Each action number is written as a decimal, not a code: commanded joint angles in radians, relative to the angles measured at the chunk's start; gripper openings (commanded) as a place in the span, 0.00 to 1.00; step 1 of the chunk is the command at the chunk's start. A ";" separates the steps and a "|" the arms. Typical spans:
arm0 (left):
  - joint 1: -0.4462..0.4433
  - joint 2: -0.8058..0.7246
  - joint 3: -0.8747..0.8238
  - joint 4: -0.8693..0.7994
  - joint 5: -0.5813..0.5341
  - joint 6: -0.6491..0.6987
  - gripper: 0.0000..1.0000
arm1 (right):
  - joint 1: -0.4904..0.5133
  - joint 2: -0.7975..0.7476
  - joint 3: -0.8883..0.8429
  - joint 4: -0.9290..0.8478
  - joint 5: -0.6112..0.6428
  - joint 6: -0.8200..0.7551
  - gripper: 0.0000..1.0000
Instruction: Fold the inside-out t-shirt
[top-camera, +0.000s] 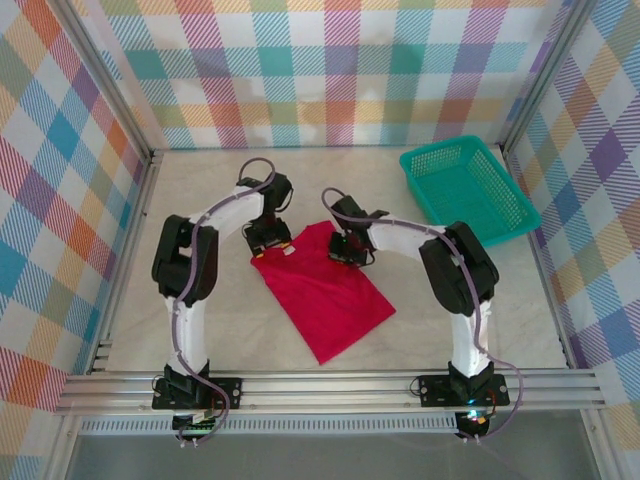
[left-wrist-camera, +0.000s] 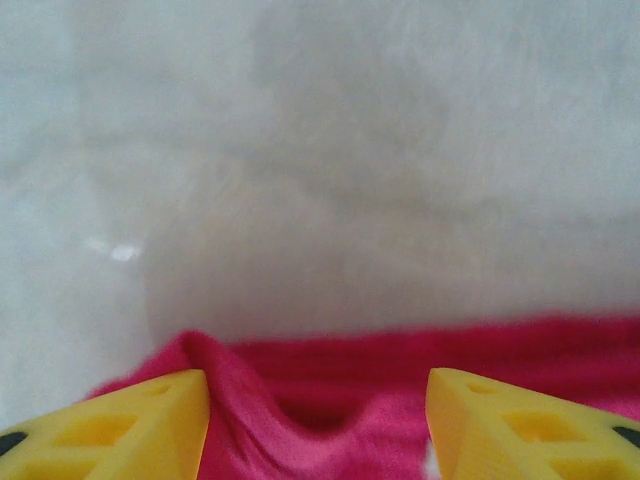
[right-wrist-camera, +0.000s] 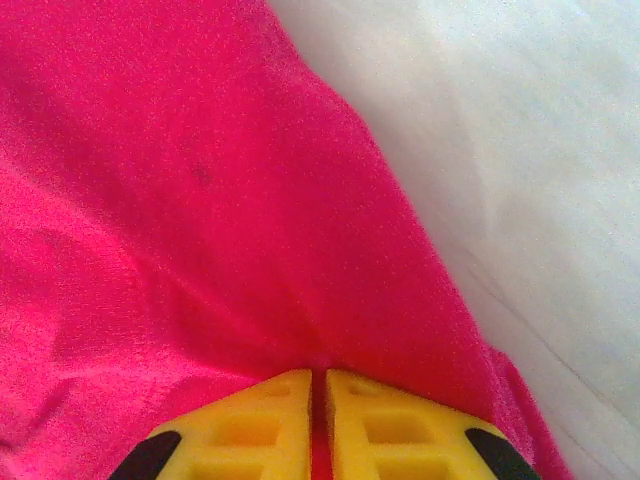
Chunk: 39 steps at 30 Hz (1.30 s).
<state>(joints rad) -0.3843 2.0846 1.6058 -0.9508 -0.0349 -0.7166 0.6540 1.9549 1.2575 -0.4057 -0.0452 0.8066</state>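
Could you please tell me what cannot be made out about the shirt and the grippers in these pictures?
Top external: the far edge of the t-shirt lies hidden under the left gripper and right gripper, whose wrists cover their jaws.
Left wrist: blurred; the bottom edge cuts off the fingers, so contact with the cloth is unclear.
Right wrist: frame edges cut off the shirt's outline.

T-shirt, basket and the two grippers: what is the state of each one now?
t-shirt: lies on the table, far edge rumpled.
left gripper: jaws open, a cloth ridge between them.
right gripper: jaws slightly open over the t-shirt.
basket: upright, apart from the t-shirt.
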 joint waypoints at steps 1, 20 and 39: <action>0.009 0.077 0.103 0.022 0.030 0.026 0.59 | 0.060 -0.085 -0.159 -0.040 -0.009 0.112 0.15; 0.076 -0.319 -0.079 0.112 0.136 0.199 0.86 | 0.012 -0.060 0.076 -0.124 0.107 -0.314 0.70; 0.087 -0.478 -0.648 0.396 0.401 0.093 0.58 | -0.006 0.027 0.062 -0.136 0.104 -0.286 0.73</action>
<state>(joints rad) -0.2958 1.5974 0.9966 -0.6785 0.2535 -0.5697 0.6590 1.9812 1.3472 -0.5209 0.0711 0.5087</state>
